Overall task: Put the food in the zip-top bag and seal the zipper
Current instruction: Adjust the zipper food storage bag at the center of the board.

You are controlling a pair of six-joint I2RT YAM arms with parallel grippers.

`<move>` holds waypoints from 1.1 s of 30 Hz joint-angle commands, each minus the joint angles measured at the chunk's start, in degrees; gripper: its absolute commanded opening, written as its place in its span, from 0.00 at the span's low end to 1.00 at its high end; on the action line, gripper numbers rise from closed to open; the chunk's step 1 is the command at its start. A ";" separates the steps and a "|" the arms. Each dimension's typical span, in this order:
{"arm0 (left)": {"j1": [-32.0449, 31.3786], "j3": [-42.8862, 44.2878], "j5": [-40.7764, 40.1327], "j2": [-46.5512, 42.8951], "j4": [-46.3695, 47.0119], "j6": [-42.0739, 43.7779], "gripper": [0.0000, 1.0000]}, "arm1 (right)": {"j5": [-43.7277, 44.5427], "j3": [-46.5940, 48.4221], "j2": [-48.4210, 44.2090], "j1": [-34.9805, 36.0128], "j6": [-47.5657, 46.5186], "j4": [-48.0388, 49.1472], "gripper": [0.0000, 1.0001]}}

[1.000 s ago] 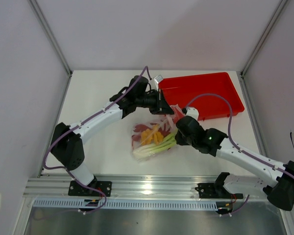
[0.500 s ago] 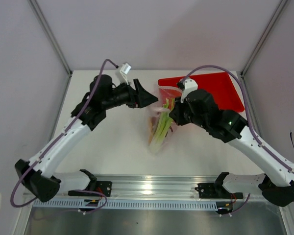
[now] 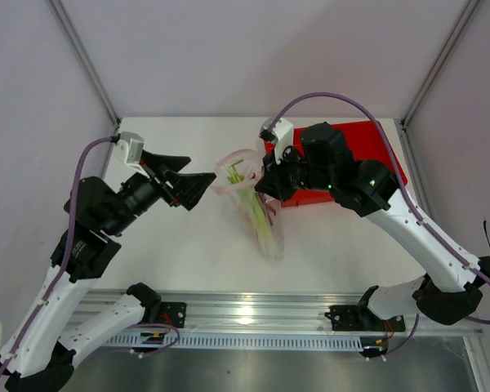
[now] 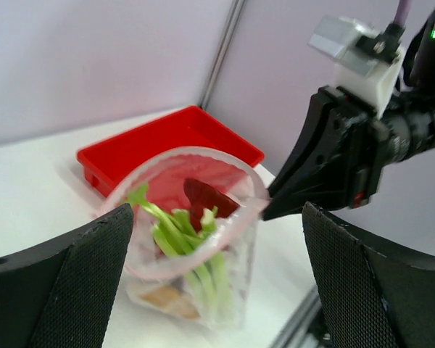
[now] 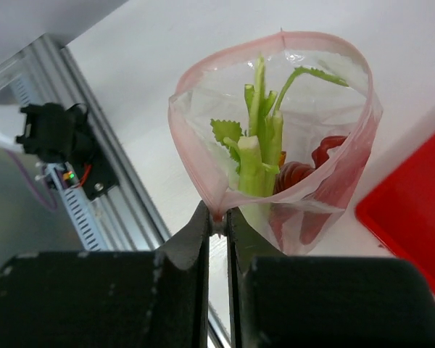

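The clear zip-top bag (image 3: 265,229) hangs upright above the table with its mouth gaping. My right gripper (image 3: 265,181) is shut on its pink rim, a pinch that shows plainly in the right wrist view (image 5: 219,217). The zipper (image 5: 196,72) runs round the open mouth, unsealed. Inside stand the green stalk (image 5: 257,159) and the dark red piece (image 5: 326,156); yellow-orange pieces (image 4: 167,297) lie at the bottom. My left gripper (image 3: 202,168) is open and empty, left of the bag and apart from it. In the left wrist view the bag (image 4: 203,283) shows between its fingers (image 4: 65,283).
The red tray (image 3: 388,143) sits at the back right, behind the bag and partly under my right arm. An aluminium rail (image 3: 253,314) runs along the near table edge. White walls with metal posts close in the sides and back.
My left gripper opened, let go of the bag and drew back to the left. My right gripper lifted the bag by its rim from lying flat to hanging upright.
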 commanded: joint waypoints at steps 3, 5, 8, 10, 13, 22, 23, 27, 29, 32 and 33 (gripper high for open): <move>0.45 -4.34 6.85 -2.88 5.23 11.13 0.97 | -12.12 8.50 1.93 1.19 -4.68 -5.17 0.00; 0.46 -3.99 10.35 -2.88 5.76 12.37 0.94 | -13.09 8.77 2.73 2.16 -4.68 -8.86 0.00; 0.46 -2.15 12.65 -2.62 3.92 14.30 0.91 | -11.43 4.92 0.37 4.88 -3.11 -10.28 0.00; 0.46 -0.48 9.17 -1.57 1.38 14.57 0.91 | -9.67 -2.28 -2.27 5.15 -1.96 -8.62 0.00; 0.46 3.56 -1.47 1.94 -8.80 12.90 0.83 | -9.31 -10.45 -8.07 4.72 0.67 -5.64 0.00; 0.54 8.49 3.68 12.41 -24.82 8.77 0.75 | -11.42 -11.45 -9.67 4.71 -1.43 -8.34 0.00; 0.46 8.93 4.39 13.89 -25.09 8.59 0.73 | -11.34 -11.36 -9.49 4.80 -1.43 -8.52 0.00; 0.46 9.02 7.02 17.50 -24.22 8.85 0.73 | -12.13 -11.19 -9.40 4.89 -1.43 -8.79 0.00; 0.37 10.34 9.75 20.22 -24.12 9.03 0.71 | -12.04 -11.10 -9.58 5.06 -1.43 -8.61 0.00; 0.37 11.57 11.77 22.42 -23.77 9.21 0.72 | -11.51 -10.66 -9.58 5.50 -1.34 -8.96 0.00; 0.28 11.66 11.96 22.69 -23.77 9.38 0.72 | -11.16 -10.40 -9.67 5.59 -1.43 -9.05 0.00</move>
